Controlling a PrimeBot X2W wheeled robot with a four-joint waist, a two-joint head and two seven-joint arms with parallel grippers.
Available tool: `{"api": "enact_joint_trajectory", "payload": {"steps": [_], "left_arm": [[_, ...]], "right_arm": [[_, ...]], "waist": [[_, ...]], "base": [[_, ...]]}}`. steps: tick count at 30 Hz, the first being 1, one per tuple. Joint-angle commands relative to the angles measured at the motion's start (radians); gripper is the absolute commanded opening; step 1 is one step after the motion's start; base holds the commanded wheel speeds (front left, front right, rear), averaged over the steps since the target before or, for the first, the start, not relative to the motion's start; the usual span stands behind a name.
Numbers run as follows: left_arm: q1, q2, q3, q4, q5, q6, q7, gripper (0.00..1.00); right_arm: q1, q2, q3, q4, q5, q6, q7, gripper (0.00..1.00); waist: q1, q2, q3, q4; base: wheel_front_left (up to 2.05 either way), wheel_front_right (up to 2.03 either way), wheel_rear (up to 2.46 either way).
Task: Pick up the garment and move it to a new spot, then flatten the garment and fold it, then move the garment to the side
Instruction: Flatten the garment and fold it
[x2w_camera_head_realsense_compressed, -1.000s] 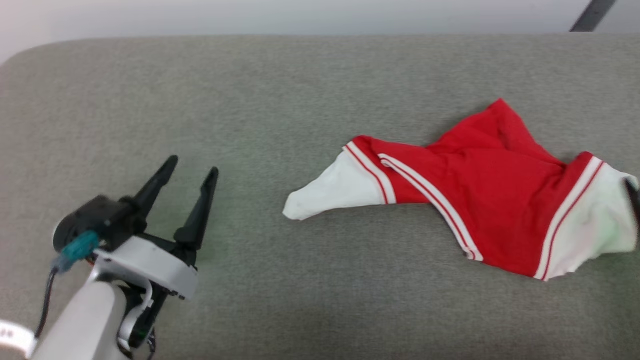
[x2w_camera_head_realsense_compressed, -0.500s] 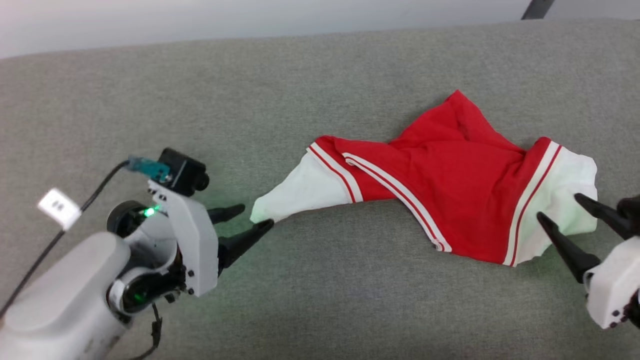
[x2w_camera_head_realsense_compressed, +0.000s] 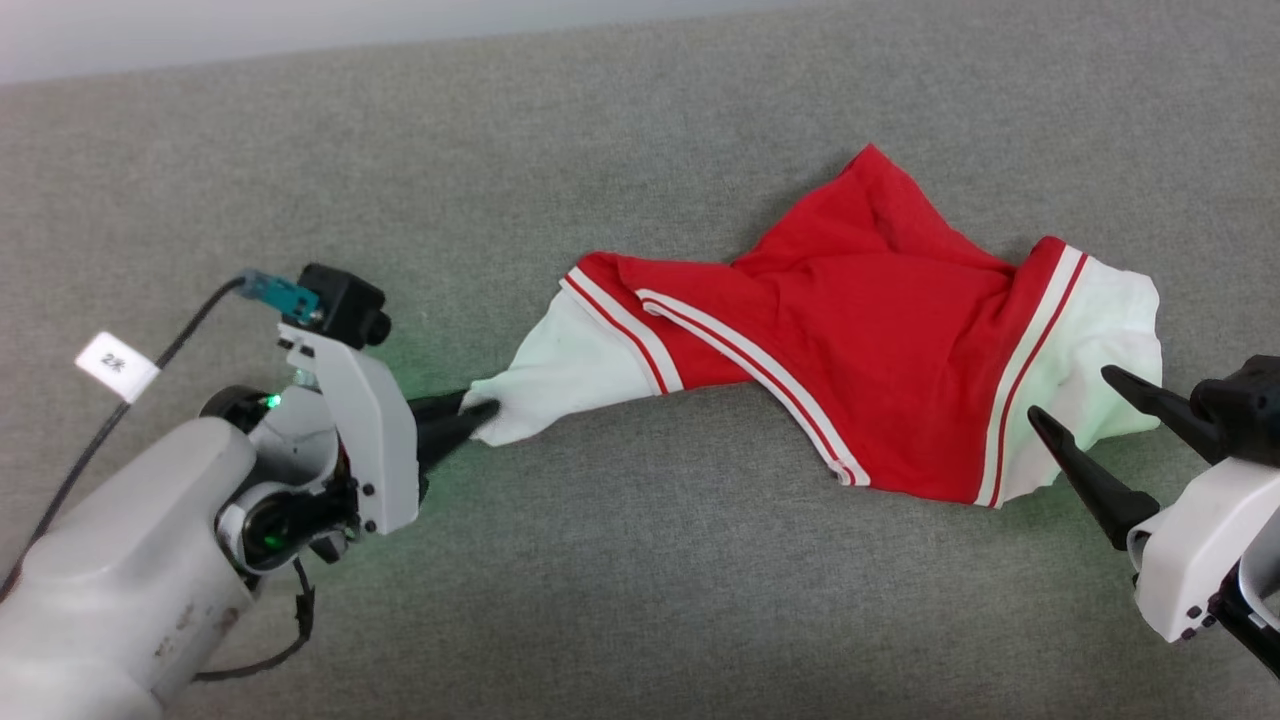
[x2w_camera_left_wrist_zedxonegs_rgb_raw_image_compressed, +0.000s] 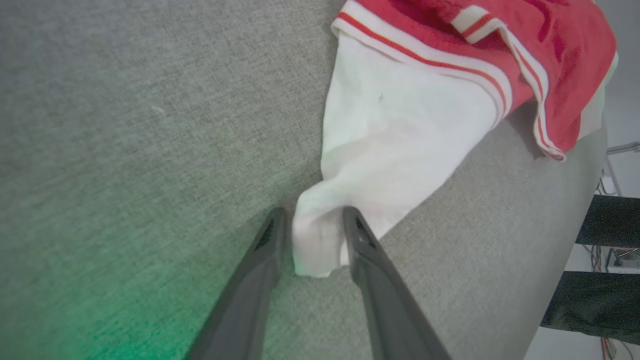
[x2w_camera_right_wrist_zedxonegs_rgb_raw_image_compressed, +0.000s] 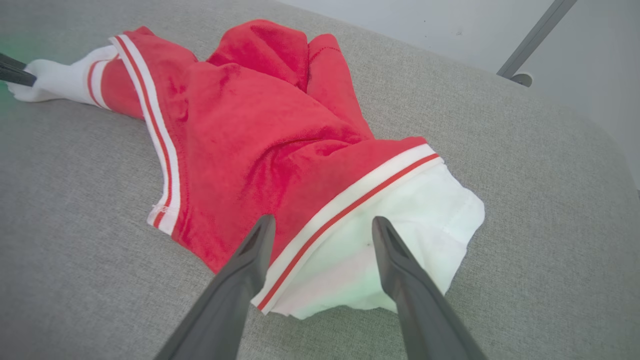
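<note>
Grey fabric surface (x2w_camera_head_realsense_compressed: 640, 600), pale wall (x2w_camera_head_realsense_compressed: 200, 30) behind.

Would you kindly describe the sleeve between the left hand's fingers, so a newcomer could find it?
On the grey padded surface lies a crumpled red T-shirt. Its white sleeve nearest the left hand tapers to a tip between that hand's fingers. The other white sleeve, by the open right hand, is broad and rumpled.

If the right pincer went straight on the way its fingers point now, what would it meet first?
Most likely the nearer white sleeve of the garment: the open right pincer points straight at it, fingertips framing its striped trim in the right wrist view. Its height above the cloth is unclear.
</note>
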Motion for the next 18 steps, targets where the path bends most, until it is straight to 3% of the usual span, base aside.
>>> {"api": "enact_joint_trajectory", "payload": {"steps": [1, 2, 6, 18], "left_arm": [[0.008, -0.011, -0.017, 0.012, -0.014, -0.002, -0.003, 0.2], [0.001, -0.011, -0.022, 0.018, -0.024, -0.002, -0.012, 0.0], [-0.028, 0.012, -0.045, 0.018, -0.056, 0.0, -0.053, 0.0], [-0.057, 0.231, -0.068, 0.038, -0.025, 0.0, -0.213, 0.0]], "right_arm": [[-0.012, 0.006, -0.002, 0.001, -0.008, -0.002, -0.004, 1.0], [-0.011, 0.009, -0.002, 0.002, -0.009, -0.002, -0.006, 1.0], [-0.013, 0.017, -0.007, 0.004, -0.016, -0.002, -0.01, 1.0], [0.03, 0.011, -0.009, 0.007, -0.003, -0.002, 0.02, 1.0]], "waist": [[0.0, 0.0, 0.011, -0.006], [0.0, 0.0, 0.014, -0.006], [0.0, 0.0, 0.021, 0.002], [0.0, 0.0, 0.019, 0.038]], "base": [[0.0, 0.0, 0.0], [0.0, 0.0, 0.0], [0.0, 0.0, 0.0], [0.0, 0.0, 0.0]]}}
